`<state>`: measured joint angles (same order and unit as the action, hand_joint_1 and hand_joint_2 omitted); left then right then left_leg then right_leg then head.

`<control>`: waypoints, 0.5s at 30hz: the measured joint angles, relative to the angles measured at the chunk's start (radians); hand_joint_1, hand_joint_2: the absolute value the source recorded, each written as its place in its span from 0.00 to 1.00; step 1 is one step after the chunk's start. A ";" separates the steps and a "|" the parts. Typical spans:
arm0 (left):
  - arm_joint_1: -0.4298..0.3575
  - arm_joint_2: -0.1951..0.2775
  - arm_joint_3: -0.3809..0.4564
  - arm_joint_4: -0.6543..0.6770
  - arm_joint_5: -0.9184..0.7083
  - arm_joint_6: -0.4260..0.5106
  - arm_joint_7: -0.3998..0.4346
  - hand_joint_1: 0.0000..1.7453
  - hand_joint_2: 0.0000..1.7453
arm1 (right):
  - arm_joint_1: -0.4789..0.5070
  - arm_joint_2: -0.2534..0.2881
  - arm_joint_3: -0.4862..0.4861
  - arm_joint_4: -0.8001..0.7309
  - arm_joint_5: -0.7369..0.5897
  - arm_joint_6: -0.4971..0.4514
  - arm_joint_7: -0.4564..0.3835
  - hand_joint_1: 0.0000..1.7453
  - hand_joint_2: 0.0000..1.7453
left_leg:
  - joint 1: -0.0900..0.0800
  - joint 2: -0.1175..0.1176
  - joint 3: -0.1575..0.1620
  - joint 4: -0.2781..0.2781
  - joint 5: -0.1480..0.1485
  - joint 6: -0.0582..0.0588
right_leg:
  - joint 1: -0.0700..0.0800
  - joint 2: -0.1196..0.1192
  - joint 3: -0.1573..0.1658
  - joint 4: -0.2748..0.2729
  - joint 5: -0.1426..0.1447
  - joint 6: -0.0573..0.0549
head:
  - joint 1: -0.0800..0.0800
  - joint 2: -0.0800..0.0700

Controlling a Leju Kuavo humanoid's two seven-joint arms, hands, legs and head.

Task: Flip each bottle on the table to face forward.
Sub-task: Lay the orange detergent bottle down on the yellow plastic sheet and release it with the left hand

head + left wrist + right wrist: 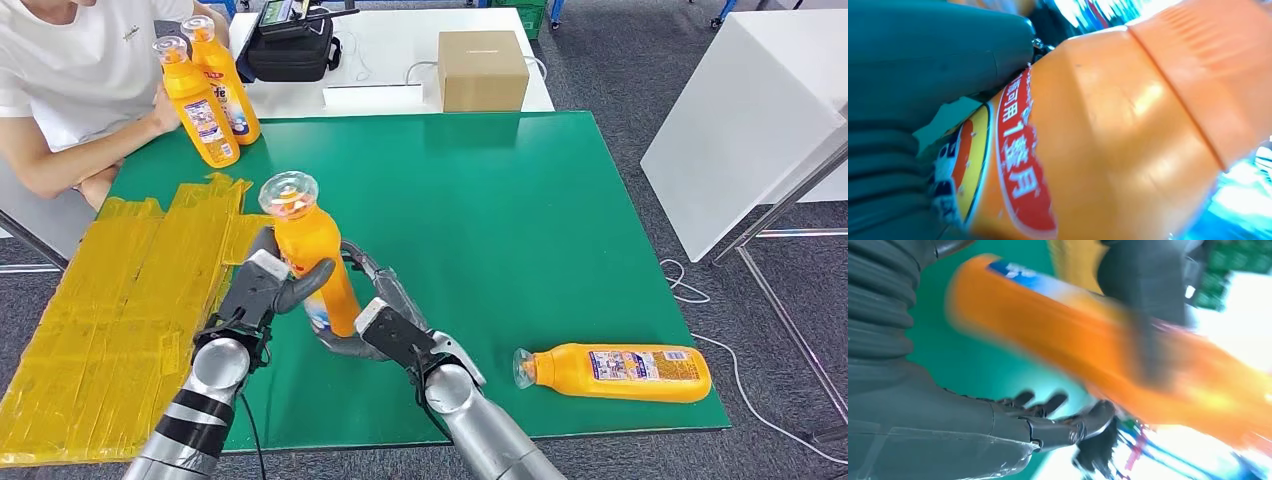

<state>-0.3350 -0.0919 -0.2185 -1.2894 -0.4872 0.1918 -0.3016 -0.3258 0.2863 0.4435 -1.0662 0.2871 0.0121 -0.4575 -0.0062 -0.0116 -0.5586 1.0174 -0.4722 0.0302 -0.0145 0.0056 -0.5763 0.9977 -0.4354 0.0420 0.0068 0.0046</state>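
Four orange bottles show on the green tabletop [560, 200]. The held bottle [312, 255] stands tilted between the two hands near the front edge, its clear cap up. The left hand [268, 285] grips it, thumb wrapped across its front and fingers [262, 243] behind; the left wrist view shows the thumb [938, 55] pressed on the label. The right hand [385, 325] lies just beside the bottle's base with its fingers [1058, 402] spread apart and curved; whether they touch the bottle cannot be told. A lying bottle [615, 372] rests on its side, well apart from the right fingers, cap pointing toward them. Two upright bottles [205, 95] stand at the far corner, well beyond the left fingers, next to a person's arm [80, 150]. Yellow tape [110, 300] covers the tabletop beside the left hand.
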 joint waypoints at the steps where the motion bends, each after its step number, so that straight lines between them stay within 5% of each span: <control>1: -0.010 0.008 0.013 0.017 -0.091 0.054 0.019 1.00 1.00 | 0.017 -0.009 -0.004 -0.052 0.001 -0.007 0.000 0.00 1.00 | 0.000 0.001 0.000 0.000 0.000 0.000 | 0.000 0.001 0.000 0.000 0.000 0.000 | 0.000 0.000; 7: -0.063 0.056 0.076 0.118 -0.370 0.175 0.070 1.00 1.00 | 0.101 -0.066 -0.048 -0.267 0.017 -0.032 0.003 0.00 1.00 | 0.000 0.002 0.000 0.000 0.000 0.000 | 0.000 0.002 -0.001 0.000 0.000 0.000 | 0.000 0.000; 15: -0.098 0.094 0.085 0.187 -0.644 0.287 0.180 1.00 1.00 | 0.144 -0.094 -0.075 -0.356 0.032 -0.059 -0.013 0.00 1.00 | 0.000 0.002 0.000 0.000 0.000 0.000 | 0.000 0.002 -0.001 0.000 0.000 0.000 | 0.000 0.000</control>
<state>-0.4332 0.0023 -0.1331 -1.1028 -1.1311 0.4785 -0.1212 -0.1816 0.1926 0.3689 -1.4222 0.3189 -0.0473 -0.4708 -0.0063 -0.0099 -0.5590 1.0174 -0.4721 0.0301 -0.0146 0.0073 -0.5769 0.9978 -0.4353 0.0418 0.0069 0.0046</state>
